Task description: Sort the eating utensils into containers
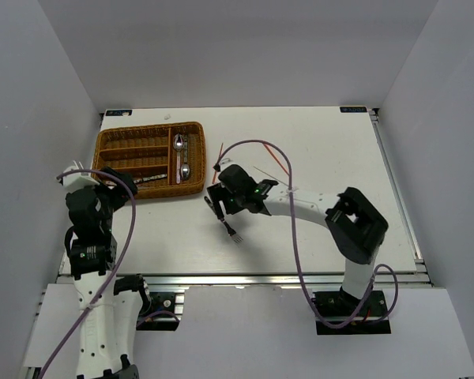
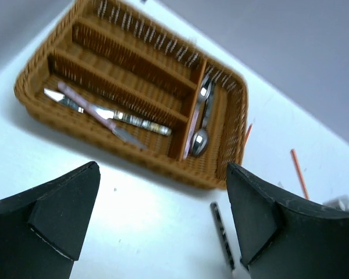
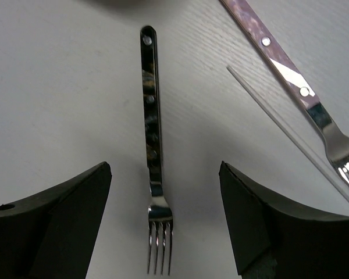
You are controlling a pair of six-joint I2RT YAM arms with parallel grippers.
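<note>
The brown wicker tray lies at the back left and also shows in the left wrist view. Two spoons lie in its right compartment and two knives in its near one. A dark-handled fork lies on the table between the fingers of my open right gripper, which hovers over it; its tines show in the top view. A pink-handled fork and a pale thin stick lie beside it. My left gripper is open and empty, just in front of the tray.
Red-orange chopsticks lie right of the tray, one of them close to its corner. The white table ends at a metal rail in front, and grey walls stand on the other three sides.
</note>
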